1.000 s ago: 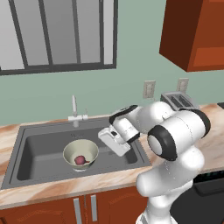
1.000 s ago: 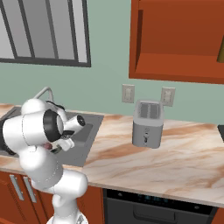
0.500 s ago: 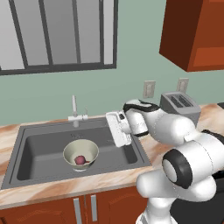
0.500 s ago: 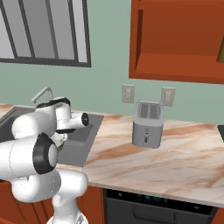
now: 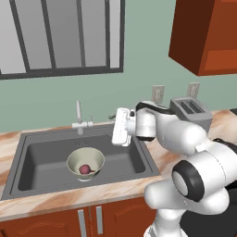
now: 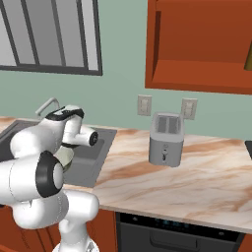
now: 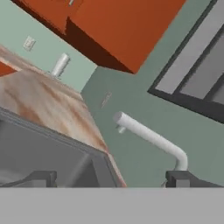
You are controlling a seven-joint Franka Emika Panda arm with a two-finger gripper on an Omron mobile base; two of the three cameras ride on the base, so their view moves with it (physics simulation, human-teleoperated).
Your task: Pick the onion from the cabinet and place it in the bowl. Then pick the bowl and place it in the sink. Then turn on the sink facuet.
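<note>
Left base view: bowl [image 5: 85, 163] sits in sink [image 5: 41, 159], onion [image 5: 84, 169] inside bowl. Faucet [image 5: 79, 118] upright at sink's back edge. My gripper [image 5: 112, 116] above sink's back right, near faucet.

Right base view: toaster [image 6: 166, 139] on counter [image 6: 197, 172], right of sink.

Hand view: faucet spout beyond my fingertips [image 7: 189, 179], well apart, holding nothing.
</note>
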